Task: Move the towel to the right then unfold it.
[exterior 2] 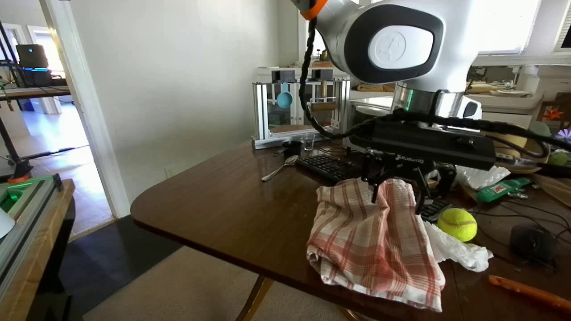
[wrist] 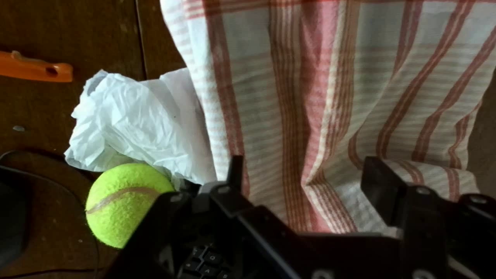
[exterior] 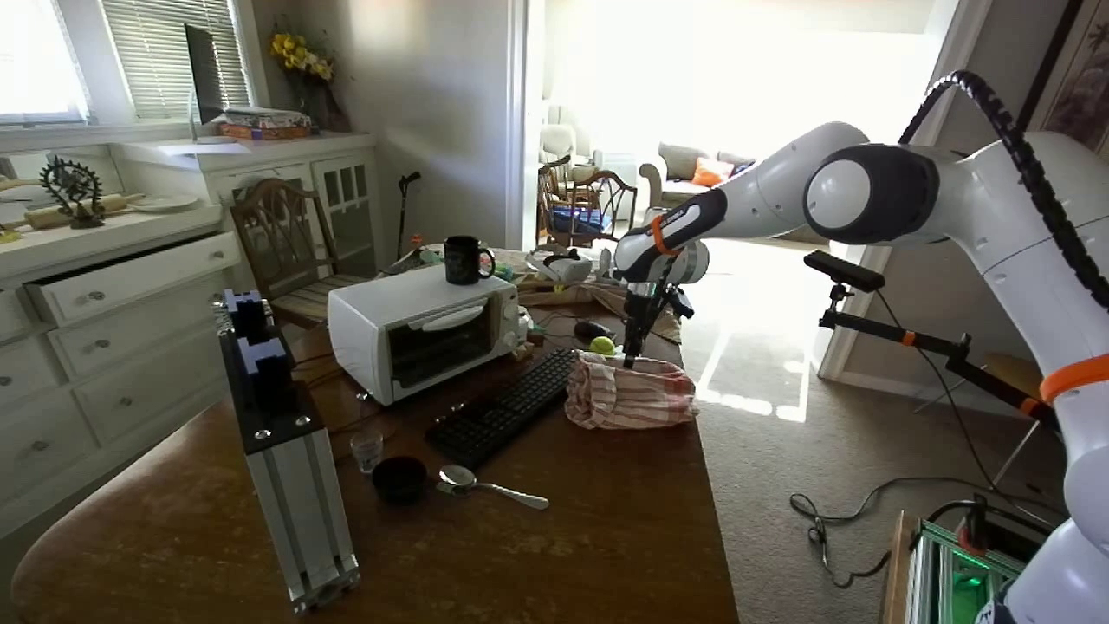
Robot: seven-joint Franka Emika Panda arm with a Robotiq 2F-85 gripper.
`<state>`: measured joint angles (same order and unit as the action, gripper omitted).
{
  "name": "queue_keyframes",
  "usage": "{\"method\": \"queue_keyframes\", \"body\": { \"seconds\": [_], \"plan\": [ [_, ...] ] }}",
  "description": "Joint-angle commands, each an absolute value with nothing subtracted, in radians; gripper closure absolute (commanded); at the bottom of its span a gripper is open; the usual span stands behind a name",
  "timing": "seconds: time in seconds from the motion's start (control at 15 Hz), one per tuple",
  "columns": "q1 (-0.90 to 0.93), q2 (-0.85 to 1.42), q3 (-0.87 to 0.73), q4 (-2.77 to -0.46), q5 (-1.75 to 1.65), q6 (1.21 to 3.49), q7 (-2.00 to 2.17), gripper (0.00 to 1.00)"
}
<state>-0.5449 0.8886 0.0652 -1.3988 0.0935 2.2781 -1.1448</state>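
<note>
The towel is a white cloth with red and tan checks. It lies folded and rumpled near the table's edge in both exterior views (exterior: 631,397) (exterior 2: 372,249), and it fills much of the wrist view (wrist: 310,97). My gripper (exterior 2: 396,201) points down over the towel's keyboard-side end. In the wrist view its fingers (wrist: 306,178) are wide apart, with a raised fold of towel showing between them. The gripper also shows from the side in an exterior view (exterior: 631,357). I cannot tell whether the fingertips touch the cloth.
A tennis ball (exterior 2: 457,224) and crumpled white plastic (exterior 2: 461,249) lie beside the towel. A keyboard (exterior: 507,407), spoon (exterior: 494,487), black bowl (exterior: 399,479) and glass (exterior: 366,451) are close by. A white toaster oven (exterior: 359,347) bears a black mug (exterior: 463,262). An orange tool (wrist: 35,68) lies nearby.
</note>
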Motion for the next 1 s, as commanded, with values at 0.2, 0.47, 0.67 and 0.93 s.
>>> {"method": "queue_keyframes", "body": {
  "seconds": [0.2, 0.47, 0.67, 0.93],
  "plan": [
    [-0.553, 1.033, 0.066, -1.174, 0.136, 2.159, -1.208, 0.30],
    [-0.554, 1.082, 0.064, -1.102, 0.134, 2.135, -1.219, 0.45],
    [-0.558, 1.111, 0.064, -1.060, 0.131, 2.115, -1.233, 0.62],
    [-0.560, 1.146, 0.066, -1.008, 0.129, 2.096, -1.255, 0.55]
  ]
}}
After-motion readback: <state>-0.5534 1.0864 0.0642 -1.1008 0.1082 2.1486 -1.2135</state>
